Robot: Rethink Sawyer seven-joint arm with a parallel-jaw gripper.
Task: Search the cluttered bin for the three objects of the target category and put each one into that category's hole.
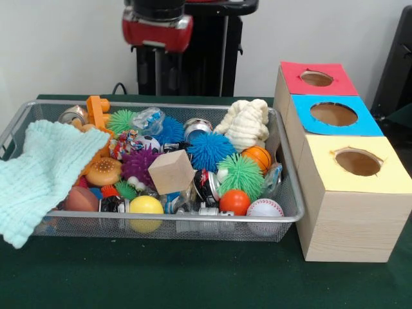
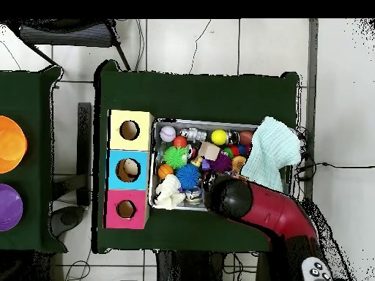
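Note:
The wire mesh bin [image 1: 193, 217] is packed with toys. A small patch of white fabric with coloured dots [image 1: 125, 143] shows between the toys at the far left, next to an orange plastic toy [image 1: 98, 111]. No other dotted cloth shows. The yellow-topped hole [image 1: 358, 162] is in the nearest box, right of the bin, and also shows in the overhead view [image 2: 130, 130]. My red and black arm [image 1: 158, 29] hangs above the bin's far rim. The gripper [image 1: 156, 71] below it is dark against the pedestal. From overhead the arm [image 2: 233, 197] covers it.
A mint green waffle cloth [image 1: 45, 174] drapes over the bin's left end. In the bin lie a wooden cube [image 1: 171, 172], spiky balls, a baseball [image 1: 264, 208] and a cream plush toy [image 1: 246, 123]. The blue-topped hole [image 1: 333, 114] and the red-topped hole [image 1: 317, 78] lie behind the yellow one.

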